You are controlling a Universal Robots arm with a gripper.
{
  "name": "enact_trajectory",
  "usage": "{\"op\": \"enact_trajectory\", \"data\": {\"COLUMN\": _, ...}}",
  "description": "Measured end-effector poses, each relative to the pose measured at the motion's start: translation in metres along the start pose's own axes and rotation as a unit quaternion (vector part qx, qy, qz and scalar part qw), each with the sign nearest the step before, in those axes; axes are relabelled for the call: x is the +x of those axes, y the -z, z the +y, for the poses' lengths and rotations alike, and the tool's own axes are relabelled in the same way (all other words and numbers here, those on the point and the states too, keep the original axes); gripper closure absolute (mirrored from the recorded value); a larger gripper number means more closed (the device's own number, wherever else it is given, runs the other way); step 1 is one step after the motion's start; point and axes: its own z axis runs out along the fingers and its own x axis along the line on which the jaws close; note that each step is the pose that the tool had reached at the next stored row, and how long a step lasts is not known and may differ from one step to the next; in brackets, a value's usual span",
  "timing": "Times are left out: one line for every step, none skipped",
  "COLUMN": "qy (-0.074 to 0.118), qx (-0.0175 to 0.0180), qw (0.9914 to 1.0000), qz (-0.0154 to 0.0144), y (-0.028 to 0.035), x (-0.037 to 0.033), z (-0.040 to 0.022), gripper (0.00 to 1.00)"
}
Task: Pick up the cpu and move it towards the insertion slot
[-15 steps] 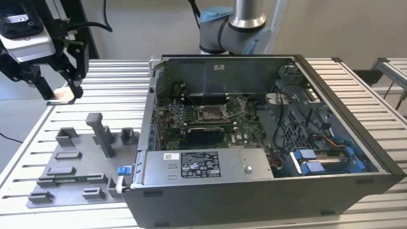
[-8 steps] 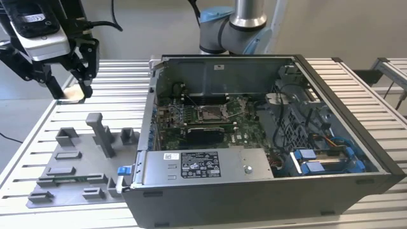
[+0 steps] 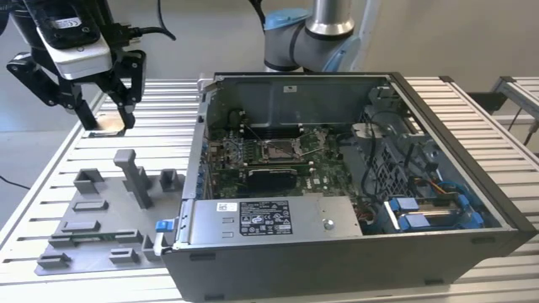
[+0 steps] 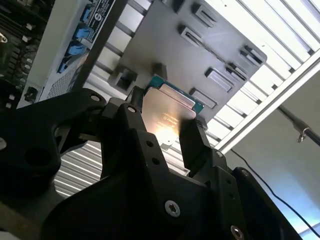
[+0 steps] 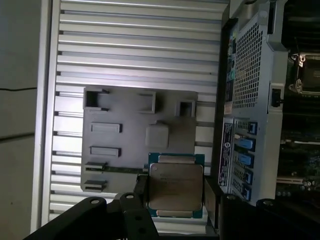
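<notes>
While gripper (image 3: 108, 124) is clamped on cpu (image 5: 175, 186), both are over table (image 3: 168, 107), well apart fr. insertion slot (image 3: 278, 150) in PC case (image 3: 337, 265).

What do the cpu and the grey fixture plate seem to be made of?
The cpu likely has a metal lid, silvery and reflecting light; its rim looks like green circuit board. The fixture plate is probably matte grey plastic: dull, no glare.

Silvery cpu (image 5: 175, 186) with green rim, black fingers (image 4: 192, 147), grey fixture plate (image 5: 131, 126), ribbed silver desk (image 5: 135, 50), green circuit board (image 3: 327, 169)
</notes>
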Motion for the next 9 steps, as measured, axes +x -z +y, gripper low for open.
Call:
{"op": "enact_trajectory", "data": {"qy": 0.000, "qx": 0.0000, "qw": 1.00000, "qz": 0.0000, "y": 0.0001, "x": -0.0025, "z": -0.0001, "gripper": 1.00}}
{"op": "enact_trajectory", "data": {"qy": 0.000, "qx": 0.0000, "qw": 1.00000, "qz": 0.0000, "y": 0.0002, "x": -0.0051, "z": -0.0003, "gripper": 1.00}}
{"op": "enact_trajectory", "data": {"qy": 0.000, "qx": 0.0000, "qw": 1.00000, "qz": 0.0000, "y": 0.0003, "x": -0.0074, "z": -0.0004, "gripper": 1.00}}
{"op": "enact_trajectory", "data": {"qy": 0.000, "qx": 0.0000, "qw": 1.00000, "qz": 0.0001, "y": 0.0005, "x": -0.0099, "z": -0.0005, "gripper": 1.00}}
{"op": "enact_trajectory", "data": {"qy": 0.000, "qx": 0.0000, "qw": 1.00000, "qz": 0.0001, "y": 0.0007, "x": -0.0125, "z": -0.0006, "gripper": 1.00}}
{"op": "enact_trajectory", "data": {"qy": 0.000, "qx": 0.0000, "qw": 1.00000, "qz": 0.0001, "y": 0.0008, "x": -0.0152, "z": -0.0007, "gripper": 1.00}}
{"op": "enact_trajectory", "data": {"qy": 0.000, "qx": 0.0000, "qw": 1.00000, "qz": 0.0001, "y": 0.0009, "x": -0.0176, "z": -0.0008, "gripper": 1.00}}
{"op": "enact_trajectory", "data": {"qy": 0.000, "qx": 0.0000, "qw": 1.00000, "qz": 0.0001, "y": 0.0010, "x": -0.0201, "z": -0.0010, "gripper": 1.00}}
{"op": "enact_trajectory", "data": {"qy": 0.000, "qx": 0.0000, "qw": 1.00000, "qz": 0.0001, "y": 0.0011, "x": -0.0226, "z": -0.0011, "gripper": 1.00}}
